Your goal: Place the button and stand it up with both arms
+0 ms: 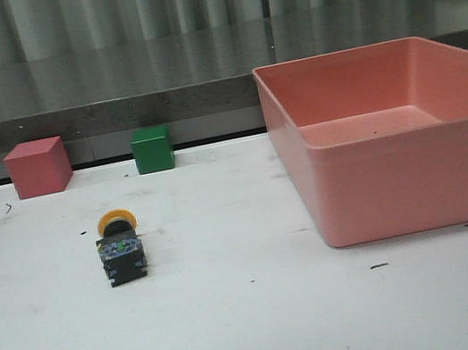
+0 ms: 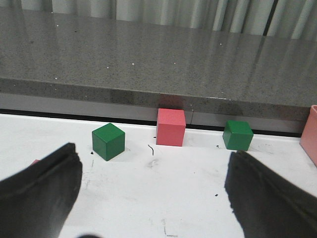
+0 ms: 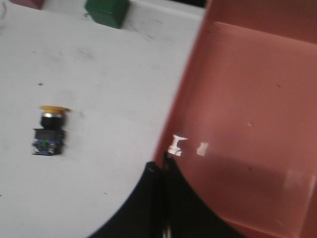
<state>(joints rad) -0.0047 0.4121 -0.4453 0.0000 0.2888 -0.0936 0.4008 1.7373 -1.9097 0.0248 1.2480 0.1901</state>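
The button (image 1: pixel 120 246) lies on its side on the white table, yellow cap toward the back, clear bluish base toward the front. It also shows in the right wrist view (image 3: pixel 48 131), apart from everything. My left gripper (image 2: pixel 153 198) is open and empty, its dark fingers (image 2: pixel 39 193) wide apart over bare table; the button is out of that view. My right gripper (image 3: pixel 162 171) is shut and empty, its fingers pressed together above the near left rim of the pink bin (image 3: pixel 237 114). Neither arm shows in the front view.
The pink bin (image 1: pixel 383 194) fills the table's right side. A pink cube (image 1: pixel 37 167) and a green cube (image 1: pixel 152 148) stand at the back edge under a grey ledge. The left wrist view shows two green cubes (image 2: pixel 108 141) and a pink cube (image 2: pixel 171 127).
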